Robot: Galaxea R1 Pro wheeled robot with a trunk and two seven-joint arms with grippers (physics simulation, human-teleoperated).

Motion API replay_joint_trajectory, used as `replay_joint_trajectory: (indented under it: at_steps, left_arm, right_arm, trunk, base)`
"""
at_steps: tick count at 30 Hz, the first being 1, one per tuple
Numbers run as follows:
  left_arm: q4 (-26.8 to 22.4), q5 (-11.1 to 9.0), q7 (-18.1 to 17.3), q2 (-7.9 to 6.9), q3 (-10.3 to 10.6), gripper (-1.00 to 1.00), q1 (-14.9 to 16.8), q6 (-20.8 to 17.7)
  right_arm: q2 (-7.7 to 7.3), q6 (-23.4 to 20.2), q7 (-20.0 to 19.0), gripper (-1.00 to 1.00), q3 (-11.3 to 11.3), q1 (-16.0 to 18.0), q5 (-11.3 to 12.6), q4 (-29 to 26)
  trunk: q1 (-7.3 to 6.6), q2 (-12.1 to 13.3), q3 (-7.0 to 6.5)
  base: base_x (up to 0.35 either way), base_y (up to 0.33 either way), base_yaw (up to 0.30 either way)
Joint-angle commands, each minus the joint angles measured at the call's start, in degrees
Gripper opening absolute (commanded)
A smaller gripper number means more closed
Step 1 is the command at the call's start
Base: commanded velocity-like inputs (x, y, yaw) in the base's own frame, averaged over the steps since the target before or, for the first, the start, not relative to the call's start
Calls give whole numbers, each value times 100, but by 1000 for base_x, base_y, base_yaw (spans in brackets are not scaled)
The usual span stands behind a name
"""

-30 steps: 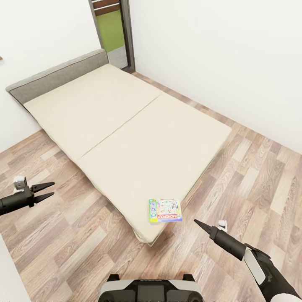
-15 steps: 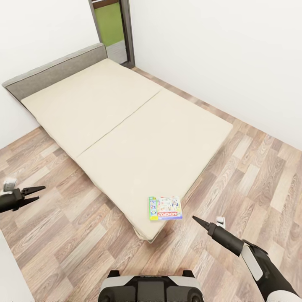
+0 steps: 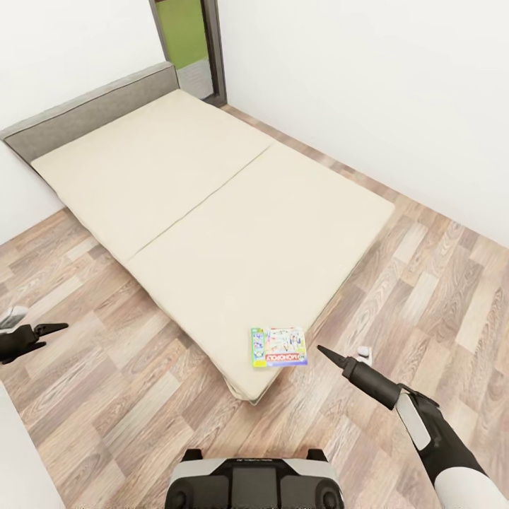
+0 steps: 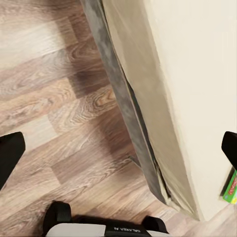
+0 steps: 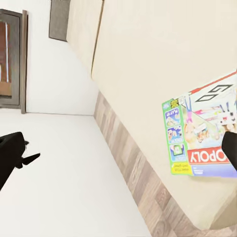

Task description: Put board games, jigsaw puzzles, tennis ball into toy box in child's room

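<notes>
One of the board games, the white Monopoly box (image 3: 278, 346) with a green side strip, lies flat on the near corner of the bed (image 3: 212, 212). My right gripper (image 3: 326, 355) hangs over the floor just right of that corner, pointing at the box and apart from it. In the right wrist view the box (image 5: 207, 133) lies ahead on the mattress (image 5: 163, 59) between the widely spread fingers of the open right gripper (image 5: 118, 150). My left gripper (image 3: 49, 329) is open over the floor at the far left. The left wrist view shows the bed's side (image 4: 148, 98) and a corner of the box (image 4: 229, 187).
A grey headboard (image 3: 85, 116) stands at the bed's far end, with a dark-framed doorway (image 3: 187, 42) behind it. White walls run along the back and right. Wood floor (image 3: 127, 396) surrounds the bed. My base (image 3: 254, 484) is at the bottom edge.
The view has shifted a little. My right gripper has risen and moved closer to the Monopoly box. My left gripper has drawn back toward the left edge.
</notes>
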State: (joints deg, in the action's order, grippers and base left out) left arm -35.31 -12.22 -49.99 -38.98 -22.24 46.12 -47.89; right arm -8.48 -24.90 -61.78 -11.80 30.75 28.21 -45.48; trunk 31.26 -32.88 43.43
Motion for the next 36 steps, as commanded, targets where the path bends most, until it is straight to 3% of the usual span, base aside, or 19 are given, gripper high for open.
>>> replay_joint_trajectory:
  at_steps: [1, 12, 36]
  left_arm:
    - [-1, 1, 11, -4, -12, 100, 5, -22]
    - [-1, 19, 119, -143, 16, 100, 2, 226]
    - [-2, 27, 122, -32, 28, 100, 5, 263]
  right_arm:
    - [13, -48, -6, 100, -3, 7, 33, -4]
    - [107, -58, 3, 100, 4, 109, 33, -23]
    - [49, -57, -19, 100, -78, 94, 35, -22]
  trunk:
    - [2, -6, 14]
    - [2, -6, 118]
    - [2, -6, 345]
  base:
    - [0, 0, 0]
    - [0, 0, 0]
    - [0, 0, 0]
